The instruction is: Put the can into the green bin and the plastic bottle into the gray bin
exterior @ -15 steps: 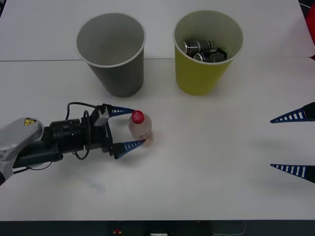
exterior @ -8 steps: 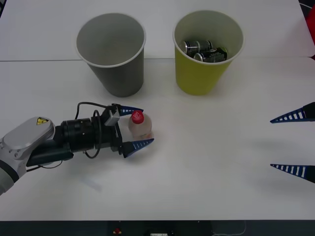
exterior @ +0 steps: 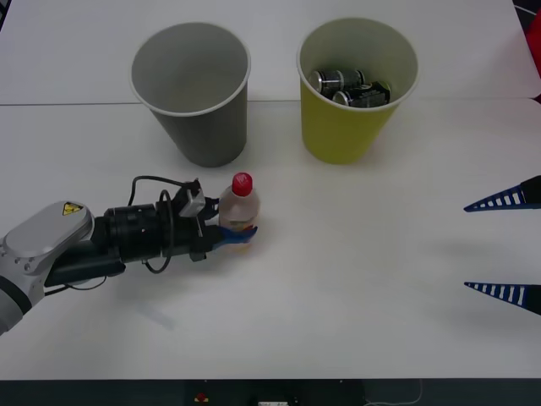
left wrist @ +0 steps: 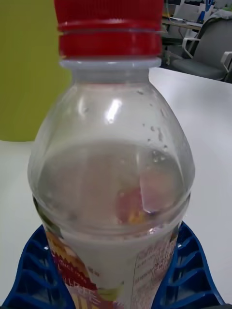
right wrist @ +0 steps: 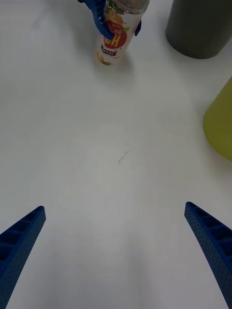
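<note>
Bottle (exterior: pixel 238 205): upright on bench (exterior: pixel 355 279), left of centre, below gray bin (exterior: pixel 192 89); left end effector (exterior: pixel 233 236) clamped around its lower body. Likely light, slick, squashable; hold low on label. Right end effector (exterior: pixel 505 247) open, right edge

Quick count of what's on the worktop (exterior: pixel 355 279): two bins, one gray bin (exterior: pixel 193 93) just left of centre and one green bin (exterior: pixel 351 93) just right of centre. One bottle (exterior: pixel 237 211) with one red cap (exterior: pixel 242 182), nearer the left edge. Inside the green bin there look to be two cans (exterior: pixel 351 87), though they're jumbled so I can't swear to it. Two grippers: left gripper (exterior: pixel 228 230), right gripper (exterior: pixel 507 245).
</note>
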You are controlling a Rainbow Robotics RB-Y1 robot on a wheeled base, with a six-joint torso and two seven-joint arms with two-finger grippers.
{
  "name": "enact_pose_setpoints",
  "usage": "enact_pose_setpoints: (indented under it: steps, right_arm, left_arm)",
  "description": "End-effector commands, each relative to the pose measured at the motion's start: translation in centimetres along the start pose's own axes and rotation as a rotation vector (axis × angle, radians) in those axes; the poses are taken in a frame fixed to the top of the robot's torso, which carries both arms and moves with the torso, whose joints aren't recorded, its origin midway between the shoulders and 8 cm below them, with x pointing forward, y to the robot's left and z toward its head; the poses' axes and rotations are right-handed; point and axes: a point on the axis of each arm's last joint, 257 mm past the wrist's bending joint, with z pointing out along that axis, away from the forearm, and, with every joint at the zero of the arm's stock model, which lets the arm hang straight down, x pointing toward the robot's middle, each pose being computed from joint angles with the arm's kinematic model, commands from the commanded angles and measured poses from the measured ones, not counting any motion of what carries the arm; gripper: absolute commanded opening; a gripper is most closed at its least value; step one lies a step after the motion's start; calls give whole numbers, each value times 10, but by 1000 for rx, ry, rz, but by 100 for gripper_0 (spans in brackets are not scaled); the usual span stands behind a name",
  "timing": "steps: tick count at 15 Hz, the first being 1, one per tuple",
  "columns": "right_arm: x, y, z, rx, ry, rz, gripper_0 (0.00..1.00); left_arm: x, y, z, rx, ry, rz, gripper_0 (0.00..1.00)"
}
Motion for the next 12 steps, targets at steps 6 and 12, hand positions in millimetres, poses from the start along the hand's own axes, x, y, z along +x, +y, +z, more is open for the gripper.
enact_pose_setpoints:
  steps: [6, 12]
  right_arm:
    - [0, 0, 0, 0, 0, 0, 100]
    - [0, 0, 0, 0, 0, 0, 100]
  left_arm:
    - [-9, 2, -31, 37, 41, -27, 0]
    - [-39, 3, -96, 29, 108, -92, 0]
